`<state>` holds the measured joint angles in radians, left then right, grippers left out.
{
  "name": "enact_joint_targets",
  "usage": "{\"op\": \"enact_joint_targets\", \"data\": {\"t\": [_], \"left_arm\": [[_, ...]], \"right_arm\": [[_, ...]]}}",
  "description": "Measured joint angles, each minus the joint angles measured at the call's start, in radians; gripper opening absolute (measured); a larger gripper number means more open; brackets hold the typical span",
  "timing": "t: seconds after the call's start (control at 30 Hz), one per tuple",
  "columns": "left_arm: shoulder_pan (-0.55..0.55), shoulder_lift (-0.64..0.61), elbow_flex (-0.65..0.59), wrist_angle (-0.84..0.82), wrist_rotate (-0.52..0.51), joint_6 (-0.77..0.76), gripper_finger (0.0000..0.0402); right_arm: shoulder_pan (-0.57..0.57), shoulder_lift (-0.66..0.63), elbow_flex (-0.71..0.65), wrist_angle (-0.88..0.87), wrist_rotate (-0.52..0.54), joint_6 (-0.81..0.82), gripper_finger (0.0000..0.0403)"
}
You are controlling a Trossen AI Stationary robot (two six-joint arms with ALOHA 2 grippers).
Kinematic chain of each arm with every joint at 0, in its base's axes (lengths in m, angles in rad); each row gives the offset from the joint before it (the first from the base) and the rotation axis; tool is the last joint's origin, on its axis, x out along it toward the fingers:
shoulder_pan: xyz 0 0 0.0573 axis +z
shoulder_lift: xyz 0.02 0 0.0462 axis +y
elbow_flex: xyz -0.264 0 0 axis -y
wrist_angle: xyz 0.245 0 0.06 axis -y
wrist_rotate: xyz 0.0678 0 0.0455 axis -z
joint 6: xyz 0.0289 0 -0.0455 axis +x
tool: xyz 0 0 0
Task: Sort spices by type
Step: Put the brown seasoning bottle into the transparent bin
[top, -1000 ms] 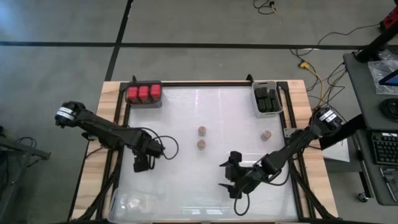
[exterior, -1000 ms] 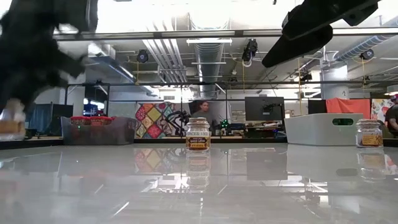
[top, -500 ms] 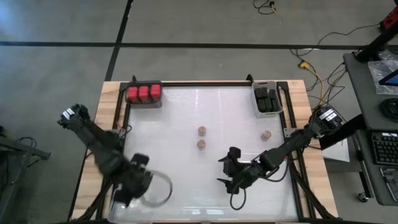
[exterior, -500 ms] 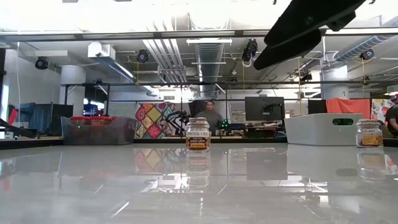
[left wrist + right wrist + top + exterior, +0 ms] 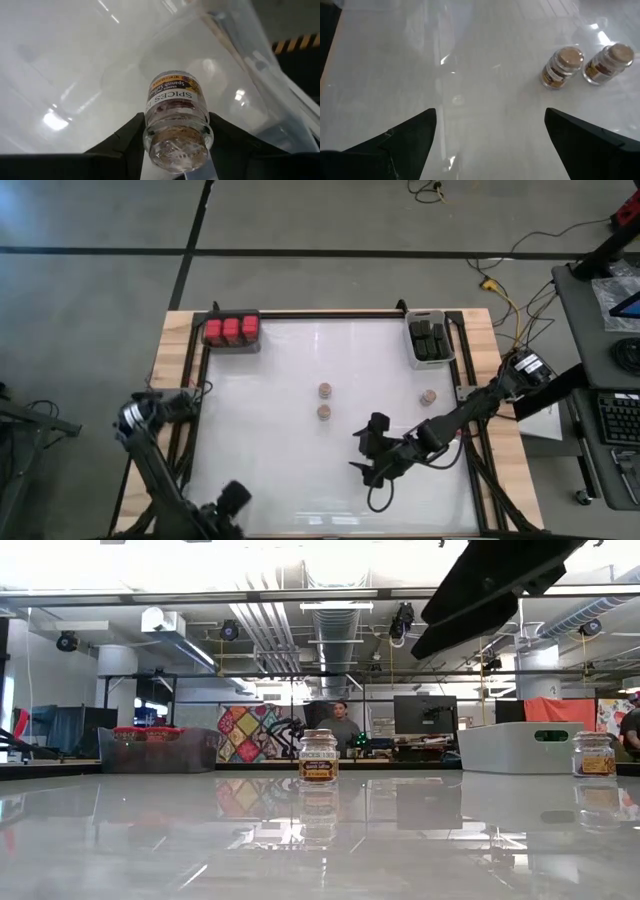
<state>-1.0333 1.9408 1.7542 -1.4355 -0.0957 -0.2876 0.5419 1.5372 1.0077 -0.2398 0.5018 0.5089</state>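
My left hand (image 5: 175,135) is clamped on a round tan-topped jar (image 5: 175,120), the cork end toward the wrist and the label facing up, "SPICES" legible on it. Half a second ago this hand was over the near-left part of the worktop (image 5: 300,370); now the arm has swung on to the near-left corner, and in the high view only its dark wrist shows at the worktop's near edge. Beyond the jar I see the wall of a clear bin (image 5: 235,45) curving round it, so I judge the jar is over or just inside that bin, though I cannot tell whether it touches the floor of it. That puts this jar close to delivery; the release is not yet done.

My right hand (image 5: 366,452) hangs with its fingers wide apart and nothing between them, and it has crept a little toward the middle of the worktop over the last second. Ahead of it stand two more cork-topped jars (image 5: 563,66) close together, and a third jar (image 5: 428,396) sits off to its outer side, near the right edge.

Farther out, the red blocky containers (image 5: 231,330) fill the far-left bin and the black ones (image 5: 430,338) the grey bin at the far right. By my reading both those kinds are sorted, and only the three jars standing on the worktop remain.
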Motion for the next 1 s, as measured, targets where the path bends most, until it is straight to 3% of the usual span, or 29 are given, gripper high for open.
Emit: {"op": "enact_joint_targets", "data": {"t": [0.23, 0.57, 1.0], "left_arm": [[-0.001, 0.125, 0.070, -0.064, -0.002, 0.157, 0.0159], [-0.006, 0.127, -0.071, -0.025, 0.023, 0.347, 0.0159], [-0.004, 0.116, -0.164, 0.083, 0.023, 0.502, 0.0159]], "right_arm": [[0.005, 0.020, 0.000, 0.002, 0.001, 0.076, 0.0364], [0.056, 0.034, 0.000, 0.005, -0.003, 0.121, 0.0364], [0.063, 0.034, 0.000, 0.005, -0.002, 0.145, 0.0364]]}}
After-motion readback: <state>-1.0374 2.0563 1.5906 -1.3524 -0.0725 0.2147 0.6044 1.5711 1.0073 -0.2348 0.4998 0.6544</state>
